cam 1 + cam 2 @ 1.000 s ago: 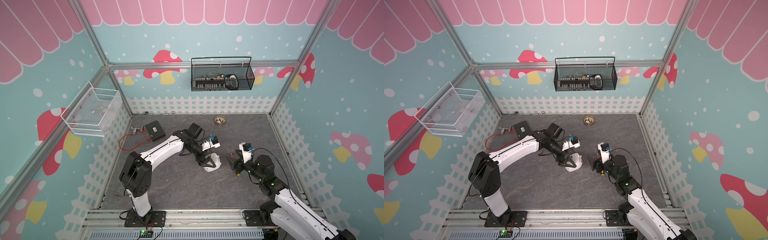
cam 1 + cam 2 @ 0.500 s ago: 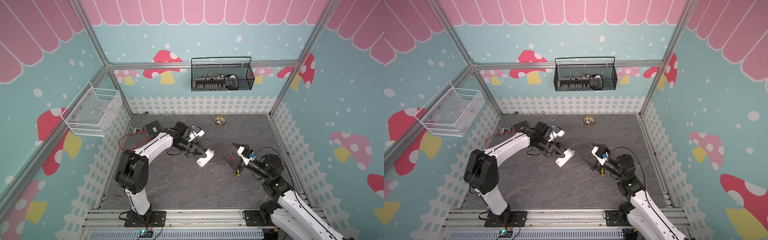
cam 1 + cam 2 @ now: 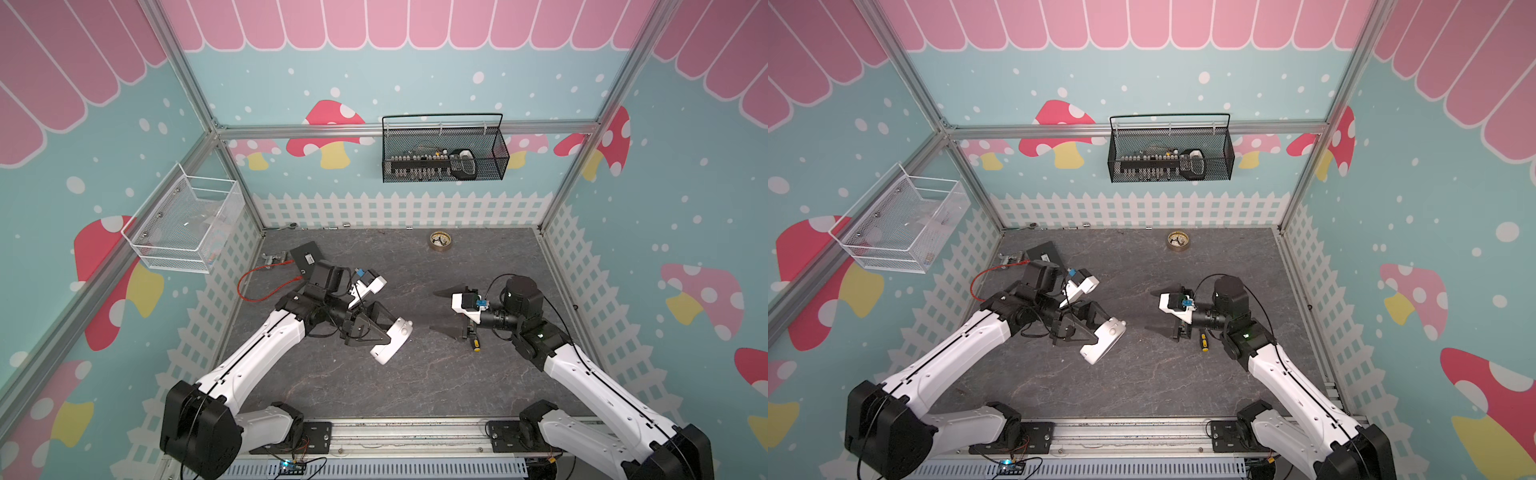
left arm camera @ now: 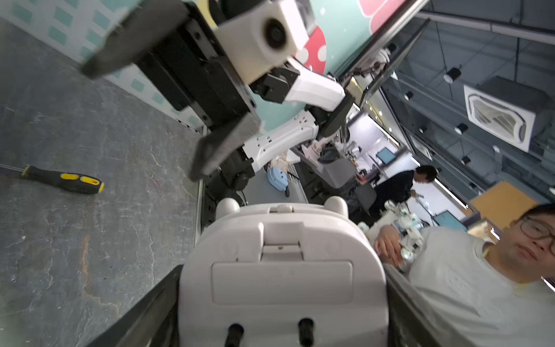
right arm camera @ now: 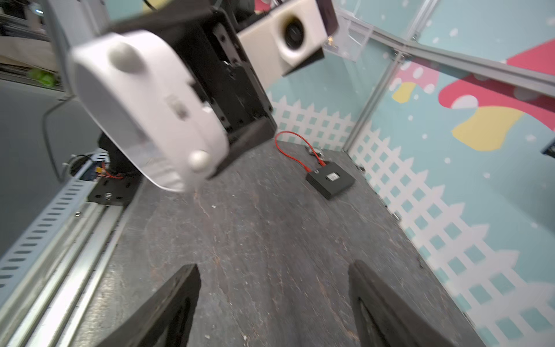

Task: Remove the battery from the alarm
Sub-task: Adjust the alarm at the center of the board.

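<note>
Both arms have risen: the left gripper [image 3: 380, 330], clamped on the alarm [image 4: 282, 270], holds it aloft; the right gripper [image 3: 433, 310], jaws apart and empty, faces the alarm. Its back cover [image 4: 282, 282] looks shut, with the battery presumably hidden inside; handing the alarm to the right gripper comes next.

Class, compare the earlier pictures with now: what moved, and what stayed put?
The left gripper, still gripping the alarm clock, carried it leftward and nearer the front rail. The right gripper, open and empty, tilted from pointing down to level. Screwdriver, black box and brass dial stayed put.
</note>
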You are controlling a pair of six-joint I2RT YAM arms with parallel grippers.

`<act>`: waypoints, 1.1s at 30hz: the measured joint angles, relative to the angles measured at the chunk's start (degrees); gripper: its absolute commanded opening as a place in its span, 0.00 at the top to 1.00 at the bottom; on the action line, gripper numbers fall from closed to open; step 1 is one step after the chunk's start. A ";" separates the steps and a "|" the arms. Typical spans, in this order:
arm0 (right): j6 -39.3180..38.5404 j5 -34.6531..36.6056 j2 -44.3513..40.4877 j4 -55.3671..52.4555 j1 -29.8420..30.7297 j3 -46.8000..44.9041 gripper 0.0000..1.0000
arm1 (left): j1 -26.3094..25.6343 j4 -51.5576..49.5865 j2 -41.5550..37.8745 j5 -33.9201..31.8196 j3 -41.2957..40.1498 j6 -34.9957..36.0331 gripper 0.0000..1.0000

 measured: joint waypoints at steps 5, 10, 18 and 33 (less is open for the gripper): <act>-2.82 -0.72 0.13 -5.77 9.99 4.22 0.17 | 0.98 19.82 -2.71 0.09 -9.16 -19.02 0.67; -5.81 0.83 2.73 -9.70 13.81 6.32 0.17 | 0.94 26.73 -0.33 0.07 -7.96 -24.26 0.66; -8.66 3.30 8.39 -9.90 14.03 9.01 0.16 | 0.79 28.30 0.55 0.09 -7.89 -25.79 0.67; -12.63 -0.83 15.54 -9.38 14.05 14.16 0.23 | 0.50 28.96 0.50 0.09 -7.89 -26.08 0.67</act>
